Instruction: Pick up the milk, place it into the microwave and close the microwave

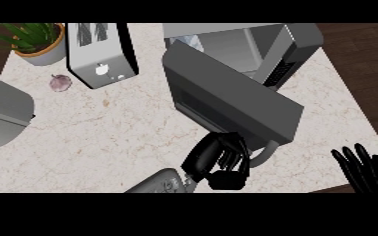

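The grey microwave (295, 45) stands at the back right of the counter. Its dark door (229, 97) is swung partway, angled across the opening. Through the gap a pale carton, likely the milk (190, 41), shows inside the cavity, mostly hidden by the door. My left hand (214, 160) lies against the door's lower edge, fingers curled around its curved grey handle (264, 154). My right hand (358, 170) rests open at the lower right edge, fingers up.
A silver appliance (100, 55) stands at the back left beside a potted plant (35, 42). A small purplish bulb (60, 82) lies in front of them. A grey rounded object (11, 112) sits at the left edge. The counter's edge (354, 105) runs along the right.
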Controlling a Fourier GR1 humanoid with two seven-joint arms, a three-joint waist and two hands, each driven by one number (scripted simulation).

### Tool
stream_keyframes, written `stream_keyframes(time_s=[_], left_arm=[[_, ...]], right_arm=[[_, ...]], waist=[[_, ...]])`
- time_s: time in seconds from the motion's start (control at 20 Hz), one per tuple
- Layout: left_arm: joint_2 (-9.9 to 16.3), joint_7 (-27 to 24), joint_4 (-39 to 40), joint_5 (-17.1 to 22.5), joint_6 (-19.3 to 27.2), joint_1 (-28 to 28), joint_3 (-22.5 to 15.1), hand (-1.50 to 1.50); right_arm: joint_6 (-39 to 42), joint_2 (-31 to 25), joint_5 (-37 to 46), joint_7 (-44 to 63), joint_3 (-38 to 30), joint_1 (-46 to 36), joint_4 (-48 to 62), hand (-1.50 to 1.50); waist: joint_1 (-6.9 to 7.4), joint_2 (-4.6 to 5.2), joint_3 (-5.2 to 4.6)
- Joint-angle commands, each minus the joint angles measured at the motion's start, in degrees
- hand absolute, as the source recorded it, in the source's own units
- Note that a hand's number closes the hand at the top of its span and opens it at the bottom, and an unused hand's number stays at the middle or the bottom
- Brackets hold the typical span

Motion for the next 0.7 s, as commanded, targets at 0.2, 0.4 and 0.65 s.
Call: stream_keyframes(time_s=[0.2, 0.4, 0.65], left_arm=[[-1.2, -2.0, 2.7, 7.9, 8.0, -9.1, 1.4, 1.50], [-1.2, -1.6, 5.7, 11.6, 9.4, -14.8, 3.2, 1.50], [-1.2, -3.7, 10.1, 15.5, 10.3, -17.6, 4.3, 1.50]], right_arm=[[-0.3, -2.2, -4.1, 4.5, -0.8, 0.8, -5.9, -1.50], [-1.0, -1.7, -5.1, 6.5, 0.7, 1.5, -7.0, -1.50], [-2.9, -1.9, -6.3, 9.0, 0.6, 0.6, -9.8, -1.50]], waist=[[-2.45, 0.60, -0.04], [-2.93, 0.97, 0.08], [-3.92, 1.66, 0.02]])
